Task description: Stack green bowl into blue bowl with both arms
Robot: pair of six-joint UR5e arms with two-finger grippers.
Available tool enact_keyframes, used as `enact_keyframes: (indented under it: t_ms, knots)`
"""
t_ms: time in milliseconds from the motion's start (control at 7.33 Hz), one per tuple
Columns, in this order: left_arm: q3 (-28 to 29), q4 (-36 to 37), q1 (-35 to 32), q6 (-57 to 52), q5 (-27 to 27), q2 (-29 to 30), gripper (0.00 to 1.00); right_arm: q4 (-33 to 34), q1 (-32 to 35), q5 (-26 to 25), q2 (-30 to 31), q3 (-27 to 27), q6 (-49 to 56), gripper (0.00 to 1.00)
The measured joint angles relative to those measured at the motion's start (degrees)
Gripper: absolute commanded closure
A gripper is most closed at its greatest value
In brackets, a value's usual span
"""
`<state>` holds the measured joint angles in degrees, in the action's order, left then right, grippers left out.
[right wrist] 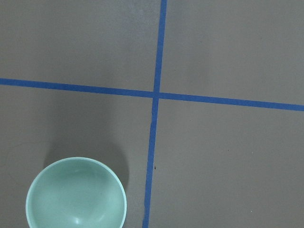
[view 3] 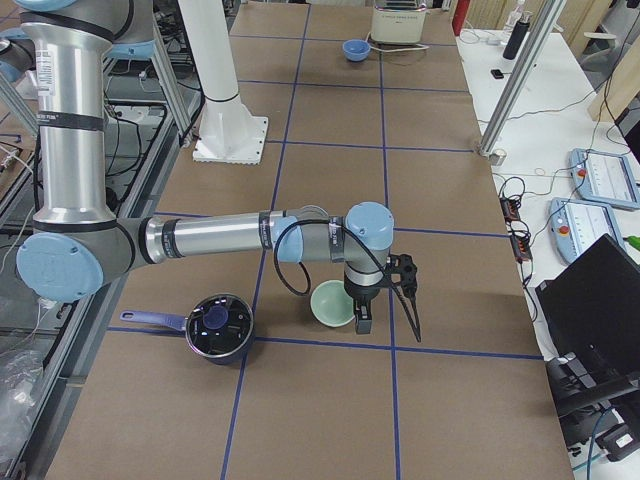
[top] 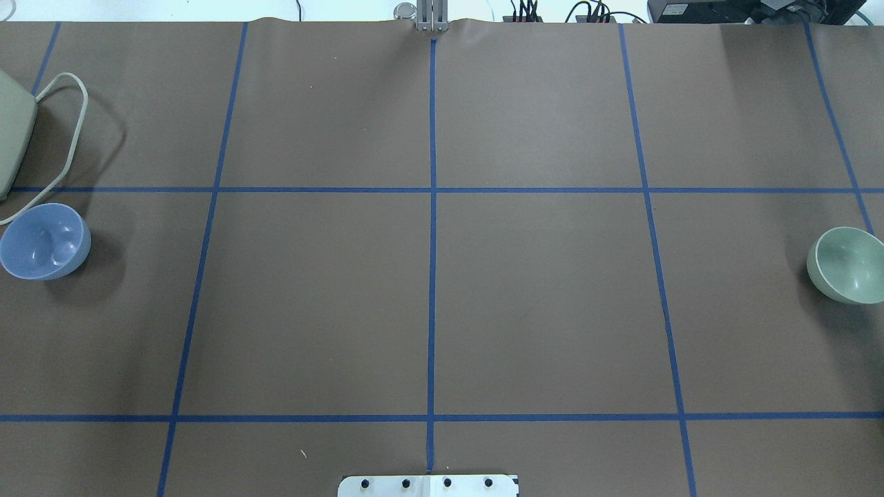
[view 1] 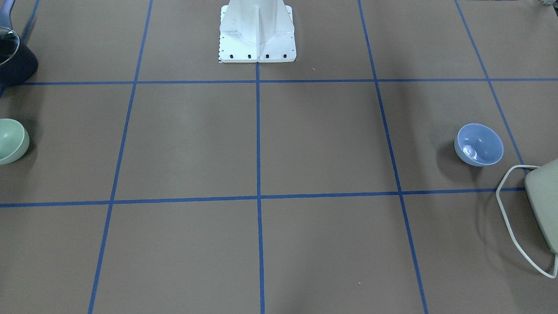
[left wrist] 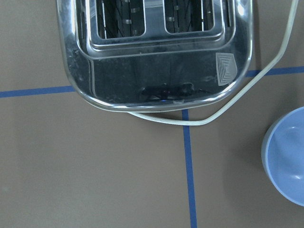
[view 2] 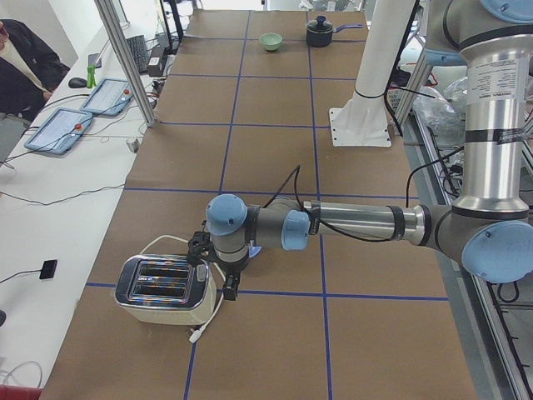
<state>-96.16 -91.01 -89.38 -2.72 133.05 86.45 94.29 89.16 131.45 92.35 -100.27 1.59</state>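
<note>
The green bowl (top: 848,265) stands upright at the table's right end; it also shows in the front view (view 1: 11,141) and the right wrist view (right wrist: 76,194). The blue bowl (top: 43,241) stands upright at the left end, also in the front view (view 1: 478,145) and the left wrist view (left wrist: 287,161). My left gripper (view 2: 215,271) hangs between the toaster and the blue bowl. My right gripper (view 3: 388,305) hangs just beside the green bowl (view 3: 333,303). Both grippers show only in the side views, so I cannot tell whether they are open or shut.
A chrome toaster (top: 10,131) with a white cord sits beside the blue bowl, in the upper part of the left wrist view (left wrist: 152,52). A dark pot (view 3: 218,325) stands near the green bowl. The white pedestal (view 1: 257,30) is at mid-table. A person (view 2: 25,58) sits at the side desk.
</note>
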Motion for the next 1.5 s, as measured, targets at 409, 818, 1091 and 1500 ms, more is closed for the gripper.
enact_keyframes:
  t_ms: [409,818,1091,1500]
  knots:
    - [-1.6,-3.4,0.2,-1.2,-0.2,-2.2,0.02,-0.2,0.0,0.5,0.1,-0.1,-0.1,0.0]
    - [-1.2,-3.9,0.2,-1.2,-0.5,-2.6,0.02,-0.3,0.1,0.5,0.1,-0.1,0.0,0.0]
    - [-1.4,-4.0,0.2,-1.1,-3.0,-2.6,0.02,-0.4,0.0,0.4,-0.1,-0.7,0.3,0.0]
    - [-1.7,-7.8,0.2,-1.8,-9.9,-2.7,0.02,-4.6,0.0,-0.2,-2.0,-1.0,0.0,0.0]
